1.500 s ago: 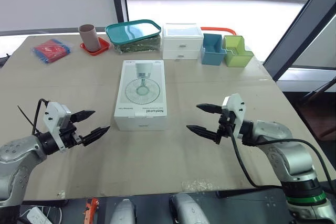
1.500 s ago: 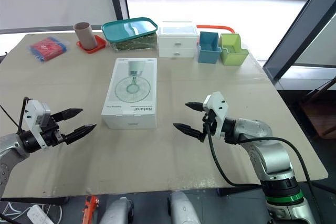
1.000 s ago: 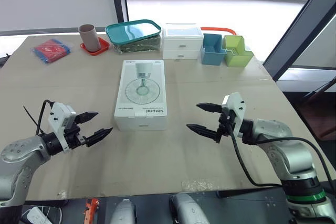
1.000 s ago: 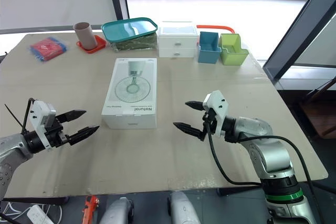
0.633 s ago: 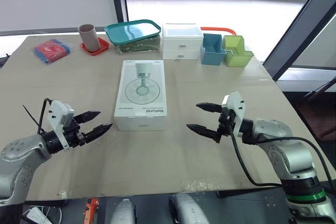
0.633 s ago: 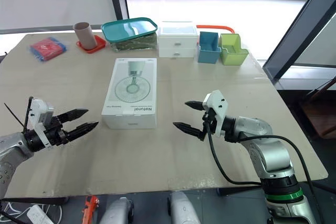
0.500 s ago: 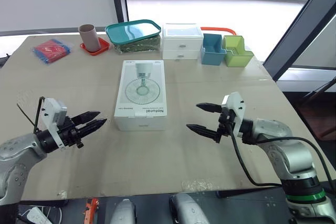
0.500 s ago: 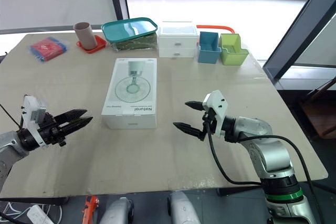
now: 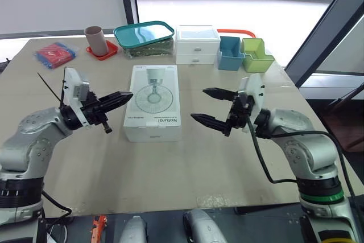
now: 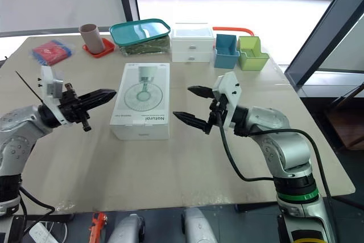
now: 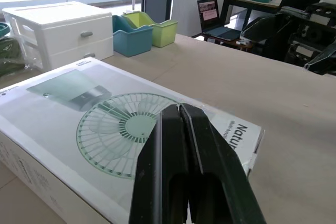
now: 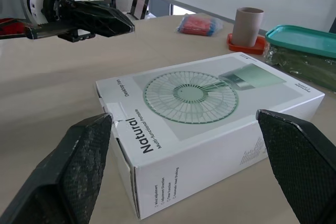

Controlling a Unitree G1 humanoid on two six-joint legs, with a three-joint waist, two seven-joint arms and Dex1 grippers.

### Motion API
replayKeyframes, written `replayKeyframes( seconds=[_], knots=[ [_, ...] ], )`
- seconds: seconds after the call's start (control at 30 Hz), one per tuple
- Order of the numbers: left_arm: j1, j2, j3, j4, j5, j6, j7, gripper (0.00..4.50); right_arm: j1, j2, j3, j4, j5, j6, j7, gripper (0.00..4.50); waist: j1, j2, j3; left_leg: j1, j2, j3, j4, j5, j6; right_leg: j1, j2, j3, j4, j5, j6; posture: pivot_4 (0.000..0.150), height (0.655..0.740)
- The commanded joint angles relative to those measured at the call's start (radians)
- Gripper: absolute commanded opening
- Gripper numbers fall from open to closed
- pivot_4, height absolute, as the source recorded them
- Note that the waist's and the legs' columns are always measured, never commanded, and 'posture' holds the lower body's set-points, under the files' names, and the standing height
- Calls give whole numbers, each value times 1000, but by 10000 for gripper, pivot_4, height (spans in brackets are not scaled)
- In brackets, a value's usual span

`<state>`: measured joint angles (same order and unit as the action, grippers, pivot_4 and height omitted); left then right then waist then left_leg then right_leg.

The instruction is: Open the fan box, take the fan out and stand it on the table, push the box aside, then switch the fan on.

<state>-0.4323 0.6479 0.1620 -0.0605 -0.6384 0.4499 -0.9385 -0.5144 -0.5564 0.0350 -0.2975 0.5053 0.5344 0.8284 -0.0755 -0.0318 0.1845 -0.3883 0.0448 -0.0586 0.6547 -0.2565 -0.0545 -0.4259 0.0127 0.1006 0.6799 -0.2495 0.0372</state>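
Note:
The white fan box, printed with a green fan, lies flat and closed in the middle of the table. My left gripper hovers just off the box's left side, shut on nothing, its tips pointing at the box top. In the left wrist view the shut fingers reach over the fan picture on the box. My right gripper stands wide open beside the box's right side, clear of it. The right wrist view has the box's near end between its spread fingers.
Along the far edge stand a red packet, a brown cup on a red coaster, a teal-lidded container, a white drawer unit, a blue bin and a green bin.
My left gripper has shut and risen from the near left up to the box's left side. The right gripper has moved up and left toward the box, staying open.

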Motion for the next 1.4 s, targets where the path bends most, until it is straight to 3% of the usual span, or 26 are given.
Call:
replayKeyframes(
  seconds=[0.03,0.27,0.7,1.4],
  knots=[
    [-90,-39,-96,181,159,-144,-13,962,-66,5,100,-32,-145,-68,-46,45000,1,0,0,0,0,0,0,0,0,0,0,0,0,0,0,1500,7400],
    [-138,-46,-124,279,211,-212,-62,962,-128,34,189,-110,-235,-67,-90,45000,0,0,0,-1,0,0,0,0,0,-1,0,0,0,0,0,1500,7400],
    [-138,-53,-134,324,254,-248,-123,962,-190,108,377,31,-450,-178,-81,45000,0,0,0,-1,-1,-2,1,0,0,-1,-1,-2,1,0,0,1500,7400],
    [-130,-66,-121,315,268,-258,-102,962,-206,180,417,119,-535,-236,-21,45000,0,0,0,-1,0,-3,1,0,0,0,-1,-3,1,0,0,1500,7400]
  ],
)
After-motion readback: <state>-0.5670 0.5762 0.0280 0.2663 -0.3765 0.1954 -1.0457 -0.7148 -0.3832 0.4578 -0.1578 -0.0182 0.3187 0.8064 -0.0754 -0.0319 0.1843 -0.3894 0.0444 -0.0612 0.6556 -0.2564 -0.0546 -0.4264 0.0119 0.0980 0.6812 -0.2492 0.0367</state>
